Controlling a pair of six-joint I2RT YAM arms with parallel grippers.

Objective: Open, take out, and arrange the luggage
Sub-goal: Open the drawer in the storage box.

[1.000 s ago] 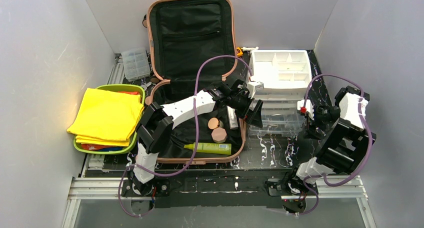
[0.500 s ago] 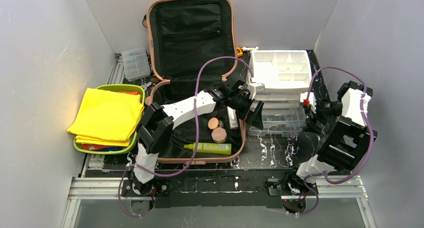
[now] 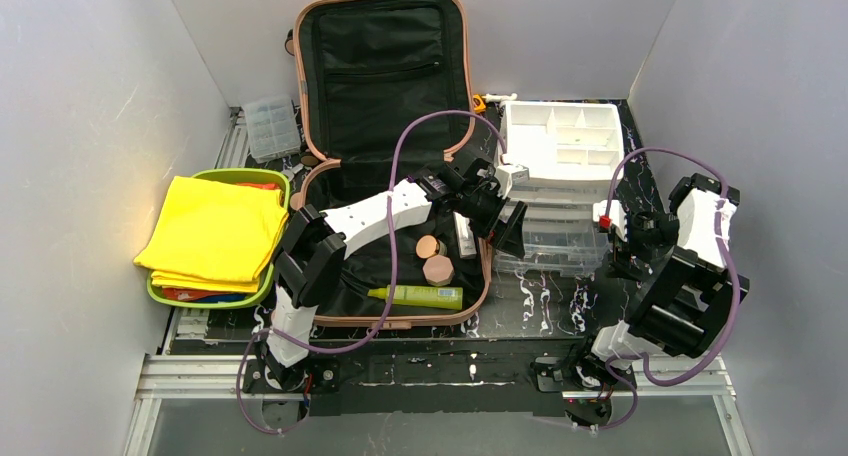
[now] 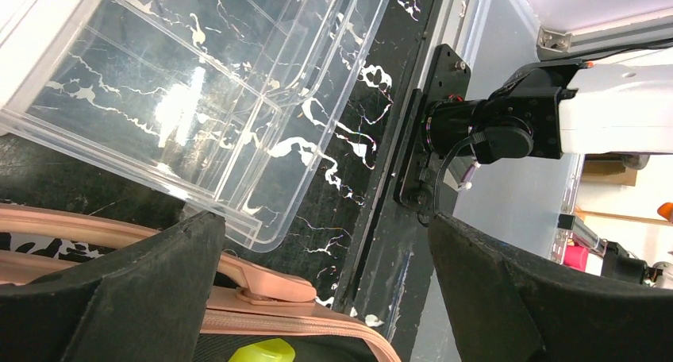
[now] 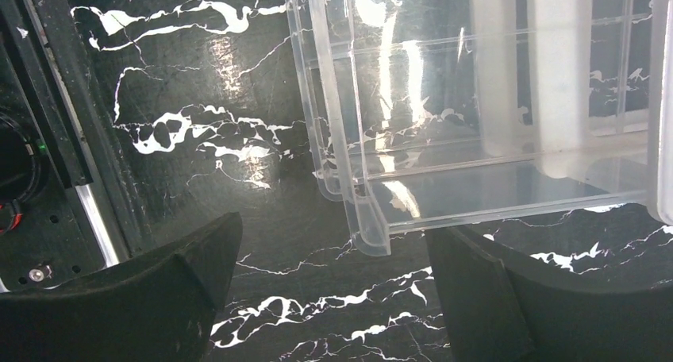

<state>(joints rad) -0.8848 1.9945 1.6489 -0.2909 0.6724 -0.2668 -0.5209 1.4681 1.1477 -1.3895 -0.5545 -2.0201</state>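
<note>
The salmon-pink luggage lies open, its black-lined lid propped up at the back. In its lower half are a yellow-green tube, two round tan jars and a white stick. My left gripper hangs open over the case's right rim, nothing between its fingers. In the left wrist view the gripper frames the pink rim and the tube's lime cap. My right gripper is open and empty, low over the black marble right of the clear drawers. In the right wrist view it sits just short of a drawer's lip.
A white drawer organizer stands back right, with clear drawers pulled out in front of it. A lime-green tray at the left holds a folded yellow cloth. A small clear box sits beside the lid.
The right arm swung out to the right and came back near where it was, its jaws slightly wider. The left arm has barely moved.
</note>
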